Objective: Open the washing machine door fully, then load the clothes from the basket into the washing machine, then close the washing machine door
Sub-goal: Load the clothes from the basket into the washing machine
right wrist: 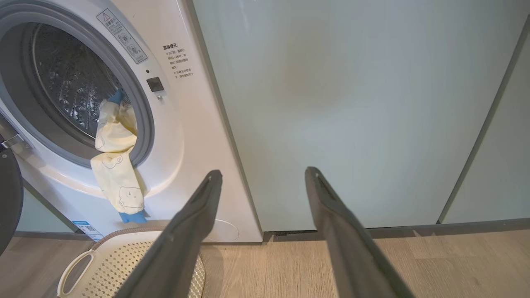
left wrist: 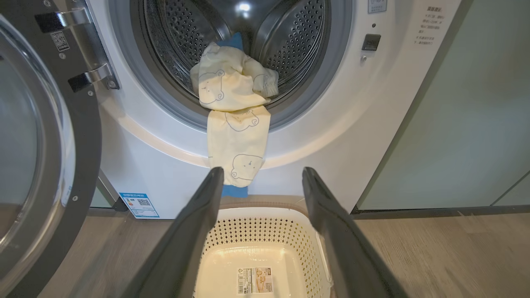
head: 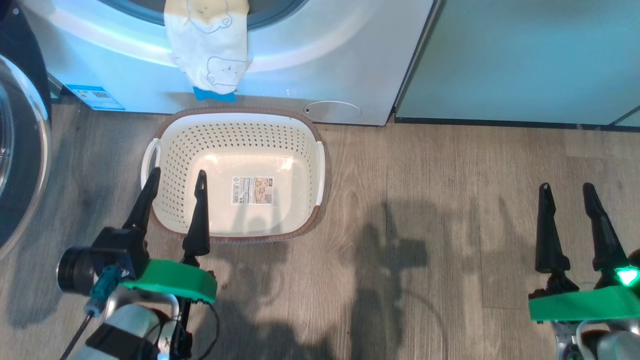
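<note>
While left tool [head: 178, 172] and right tool [head: 565, 186] stand released, we note clothes [left wrist: 236, 136] hanging out of the washing machine [left wrist: 331, 124].

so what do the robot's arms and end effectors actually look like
The left end effector and right end effector each have two long, dark, tapering fingers on a green bracket. The left wrist carries a black cylindrical camera with a teal connector and cable, above a pale forearm with a black band. A green light glows on the right wrist.

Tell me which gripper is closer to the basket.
The left gripper: its fingertips overlap the basket at its left rim in the head view; the right gripper hangs over bare floor.
</note>
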Robot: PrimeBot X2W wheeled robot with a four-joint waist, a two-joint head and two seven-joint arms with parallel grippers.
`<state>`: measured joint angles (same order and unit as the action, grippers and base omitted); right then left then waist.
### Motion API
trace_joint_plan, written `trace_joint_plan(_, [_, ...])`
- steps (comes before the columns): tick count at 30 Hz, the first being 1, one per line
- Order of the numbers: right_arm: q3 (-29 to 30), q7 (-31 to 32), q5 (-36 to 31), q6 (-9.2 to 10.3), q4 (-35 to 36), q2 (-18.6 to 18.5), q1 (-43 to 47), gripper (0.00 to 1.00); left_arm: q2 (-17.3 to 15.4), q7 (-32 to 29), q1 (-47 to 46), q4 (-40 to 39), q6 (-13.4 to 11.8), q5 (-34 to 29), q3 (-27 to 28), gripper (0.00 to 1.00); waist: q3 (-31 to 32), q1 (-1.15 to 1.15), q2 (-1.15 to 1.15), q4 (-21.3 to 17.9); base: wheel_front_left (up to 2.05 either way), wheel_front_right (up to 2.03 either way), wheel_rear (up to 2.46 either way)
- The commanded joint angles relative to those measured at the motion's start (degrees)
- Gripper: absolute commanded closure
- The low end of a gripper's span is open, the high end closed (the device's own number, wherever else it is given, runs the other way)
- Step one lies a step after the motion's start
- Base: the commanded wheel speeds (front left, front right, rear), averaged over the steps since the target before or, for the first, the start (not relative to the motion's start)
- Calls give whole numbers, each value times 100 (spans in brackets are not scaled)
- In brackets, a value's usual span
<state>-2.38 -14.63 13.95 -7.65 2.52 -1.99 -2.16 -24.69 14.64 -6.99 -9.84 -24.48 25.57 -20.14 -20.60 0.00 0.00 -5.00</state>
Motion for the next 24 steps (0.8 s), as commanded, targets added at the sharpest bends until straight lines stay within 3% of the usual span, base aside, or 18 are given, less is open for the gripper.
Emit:
trace_joint_plan(1, [-157, -37, -37, 16, 139, -89, -15, 0, -81, 34, -42, -93, -582, -16, 308, 0, 7, 0, 0, -28, 0, 0, 0])
trace_joint_plan(15, [-157, -37, 35, 16, 199, -94, -71, 0, 84, 35, -338, 328, -385, -2, 320, 0, -200, 0, 0, -89, 0, 0, 0])
trace_joint_plan(24, [-216, -37, 121, 16, 282, -92, -325, 0, 265, 35, -1286, 1349, 126, 24, 263, 0, -718, 0, 0, -249, 0, 0, 0])
